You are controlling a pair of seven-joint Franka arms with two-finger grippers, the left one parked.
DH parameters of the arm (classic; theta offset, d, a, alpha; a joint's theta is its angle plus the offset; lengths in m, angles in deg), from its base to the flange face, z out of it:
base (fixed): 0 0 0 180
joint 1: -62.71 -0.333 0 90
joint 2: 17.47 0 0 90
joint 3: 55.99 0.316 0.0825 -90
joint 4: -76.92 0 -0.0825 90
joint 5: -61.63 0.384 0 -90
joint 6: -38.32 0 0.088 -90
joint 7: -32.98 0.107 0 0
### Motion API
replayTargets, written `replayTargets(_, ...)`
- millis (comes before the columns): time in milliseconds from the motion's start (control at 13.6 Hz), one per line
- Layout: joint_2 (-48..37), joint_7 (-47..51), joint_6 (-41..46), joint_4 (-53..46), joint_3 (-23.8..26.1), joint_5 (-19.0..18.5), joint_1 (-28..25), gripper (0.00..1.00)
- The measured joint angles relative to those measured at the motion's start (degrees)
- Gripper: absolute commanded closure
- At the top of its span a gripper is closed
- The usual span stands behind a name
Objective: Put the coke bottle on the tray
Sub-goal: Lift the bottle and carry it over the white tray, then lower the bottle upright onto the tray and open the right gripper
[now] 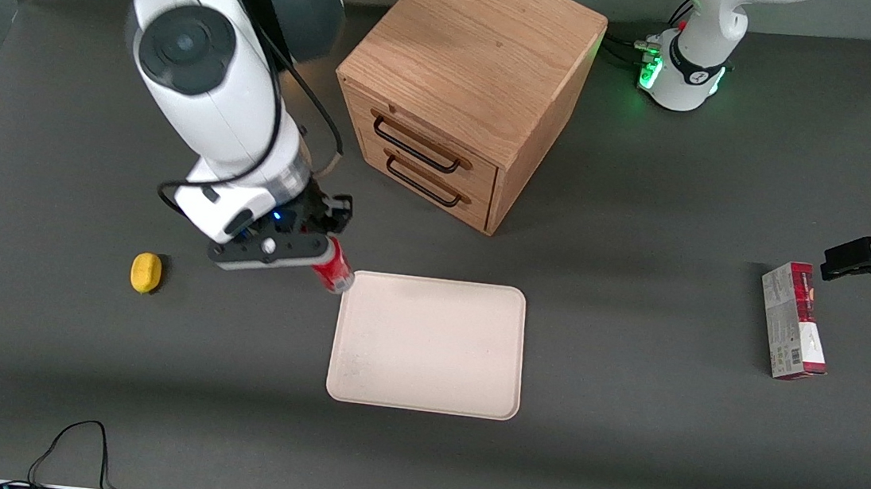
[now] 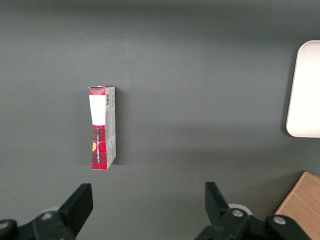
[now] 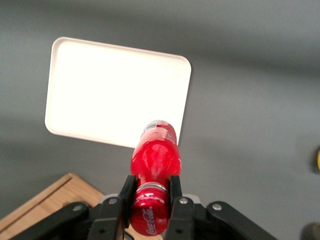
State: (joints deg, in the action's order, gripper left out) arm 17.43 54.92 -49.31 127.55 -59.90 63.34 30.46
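Clamped around the neck of the coke bottle [image 3: 154, 160], the gripper [image 1: 320, 251] hung above the table [image 1: 626, 423], holding the bottle in the air over the tray's corner farthest from the front camera, toward the working arm's end. Nearer the camera lay the cream tray [image 1: 428, 345], its surface bare. Farther off stood the wooden cabinet [image 1: 467, 80].

Grey tabletop [image 1: 621, 470] (wooden cabinet [image 1: 467, 80])
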Motion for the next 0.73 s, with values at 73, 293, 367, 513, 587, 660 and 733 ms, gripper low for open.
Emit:
replayTargets(73, 1.19, -0.31, -1.18, -0.64, 0.00, 0.00, 0.03, 0.80)
replayTargets(293, 4.07, -0.68, -5.26, -1.15, -0.05, 0.00, 0.57, 0.80)
replayTargets(367, 5.50, -1.02, -6.56, -1.13, -0.05, 0.00, 1.17, 0.80)
replayTargets(513, 9.34, -1.81, -9.50, -1.10, -0.06, 0.00, 2.47, 0.80)
replayTargets(587, 11.40, -2.10, -11.01, -1.10, -0.06, 0.00, 2.93, 0.80)
replayTargets(660, 13.38, -2.22, -12.34, -1.13, -0.06, 0.00, 3.21, 0.80)
replayTargets(733, 15.00, -2.25, -13.31, -1.15, -0.06, 0.00, 3.28, 0.80)
